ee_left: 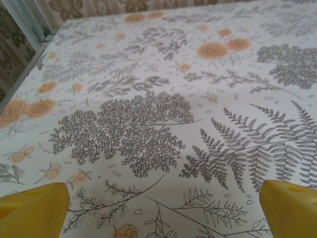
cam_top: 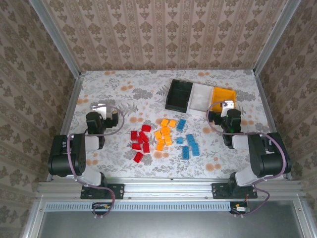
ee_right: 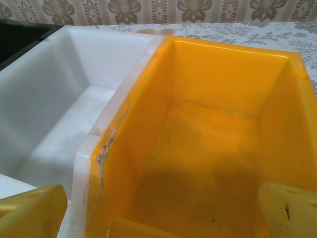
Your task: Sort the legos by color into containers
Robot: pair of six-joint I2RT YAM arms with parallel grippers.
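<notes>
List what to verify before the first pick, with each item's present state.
1. Left gripper open, empty: ok.
2. Right gripper open, empty: ok.
3. White plastic tray and yellow-orange plastic tray empty: ok.
4. Black plastic tray empty: ok, as far as the top view shows.
5. Red plastic bricks, orange plastic bricks and blue plastic bricks in separate clusters on the patterned table: ok.
6. A gripper over a brick: not ok; the left faces bare table, the right the yellow-orange tray.

Floral tablecloth [cam_top: 124, 94], patterned walls [cam_top: 163, 29], metal rail [cam_top: 168, 187]
</notes>
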